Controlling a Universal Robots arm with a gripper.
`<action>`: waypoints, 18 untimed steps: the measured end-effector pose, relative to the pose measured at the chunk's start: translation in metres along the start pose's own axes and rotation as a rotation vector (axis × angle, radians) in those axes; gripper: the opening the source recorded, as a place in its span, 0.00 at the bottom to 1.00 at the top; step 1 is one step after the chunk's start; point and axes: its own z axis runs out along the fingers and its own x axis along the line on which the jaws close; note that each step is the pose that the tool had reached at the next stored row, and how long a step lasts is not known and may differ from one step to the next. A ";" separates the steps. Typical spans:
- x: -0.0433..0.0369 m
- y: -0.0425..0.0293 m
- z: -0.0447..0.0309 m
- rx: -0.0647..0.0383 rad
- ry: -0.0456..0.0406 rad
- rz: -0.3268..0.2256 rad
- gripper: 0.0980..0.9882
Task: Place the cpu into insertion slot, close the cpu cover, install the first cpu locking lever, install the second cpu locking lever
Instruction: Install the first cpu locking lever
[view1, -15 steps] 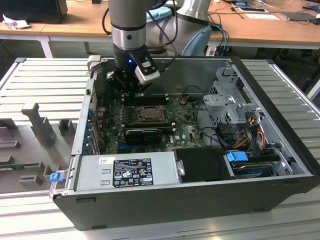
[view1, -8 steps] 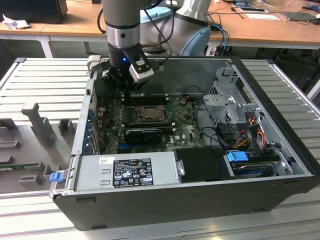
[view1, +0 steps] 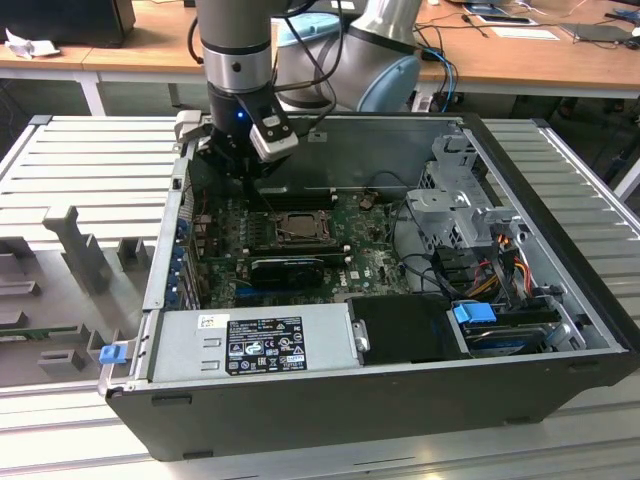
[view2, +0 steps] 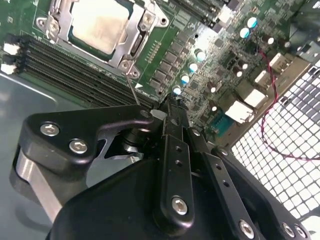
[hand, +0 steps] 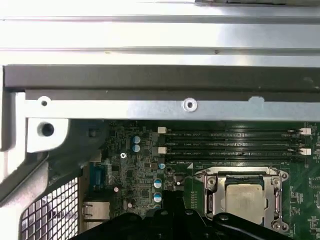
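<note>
My gripper (view2: 169, 106) is closed, its two fingers (view2: 172, 150) pressed together at the tip. I see nothing held between them. In the exterior view the gripper (view1: 247, 183) hangs down inside the case (view1: 400, 400), in the far part toward the exterior view's left, low over the green board (view2: 170, 45). The arm (view1: 237, 50) stands straight up above it.

A thin lever (view2: 133, 89) runs from a corner of the cover (view2: 137, 42) toward the tip of the gripper. Its free end comes very near the tip, but I cannot tell if they touch.

The cpu (view2: 97, 22) lies flat in the slot (view1: 298, 228), and the cover is down around it like a frame, with the pale top of the cpu showing through the square hole. In the first wrist view the cpu (hand: 245, 200) and cover (hand: 276, 200) sit just beside the dark gripper (hand: 170, 200). In the exterior view the slot is a little nearer than the gripper and toward the exterior view's right.

Long black memory slots (view2: 75, 70) lie between the cover and the case wall. A silver power box (view1: 250, 340) fills the near side of the case. The case rests on a grey table (view1: 90, 160)
</note>
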 end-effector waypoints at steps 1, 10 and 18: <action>0.0005 0.0012 0.0001 0.000 0.0000 0.000 0.01; 0.0025 0.0119 0.0008 0.000 0.0004 -0.006 0.01; -0.0117 0.0119 0.0010 0.000 0.0002 -0.006 0.01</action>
